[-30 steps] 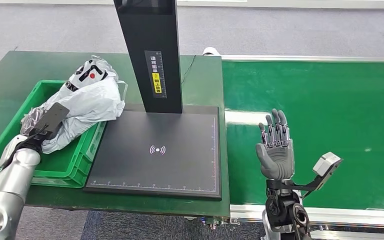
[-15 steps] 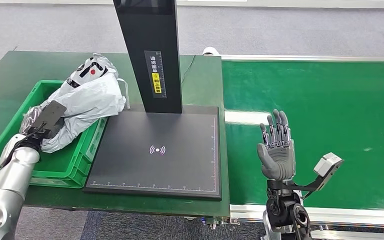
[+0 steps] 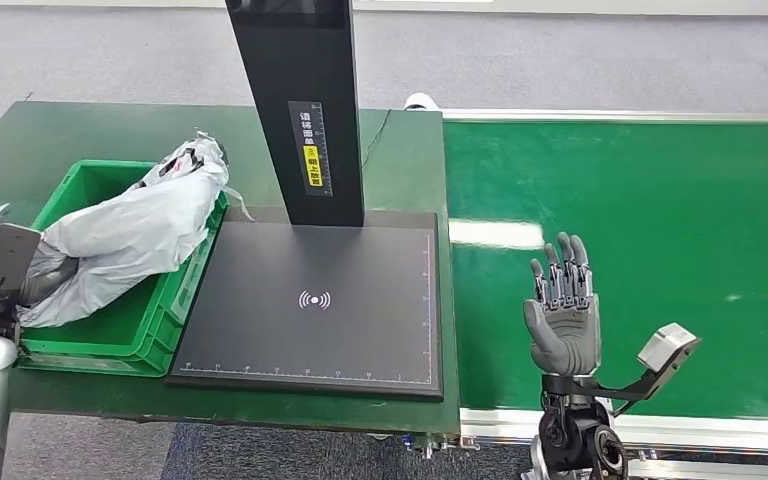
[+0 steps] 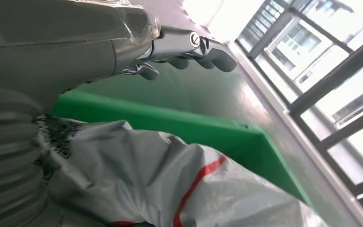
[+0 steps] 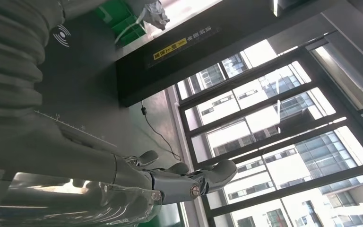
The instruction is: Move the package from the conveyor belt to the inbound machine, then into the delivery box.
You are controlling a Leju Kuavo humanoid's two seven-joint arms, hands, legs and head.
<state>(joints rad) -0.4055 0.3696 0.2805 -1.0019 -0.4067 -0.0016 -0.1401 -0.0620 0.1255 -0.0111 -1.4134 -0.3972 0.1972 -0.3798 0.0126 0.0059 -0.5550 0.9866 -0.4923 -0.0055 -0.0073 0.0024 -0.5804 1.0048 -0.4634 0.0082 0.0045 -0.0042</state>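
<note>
Head view: grey package [image 3: 125,232] lies in green delivery box [image 3: 165,310] at left of frame, beside black inbound machine [image 3: 312,300]. Left hand [image 3: 5,265] at far left touches package end; grip cannot be told. Right hand [image 3: 562,318] at lower right, fingers spread, holding nothing, over green conveyor belt [image 3: 660,200].

Left wrist view: package [image 4: 170,189] inside box [image 4: 194,130]; fingers [image 4: 203,45] extended above it.

Right wrist view: fingers [image 5: 194,177] straight, holding nothing.

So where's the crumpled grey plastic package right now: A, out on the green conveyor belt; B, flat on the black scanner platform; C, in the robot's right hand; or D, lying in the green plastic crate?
D: the crumpled grey plastic package lies in the green plastic crate, at the left hand.
</note>
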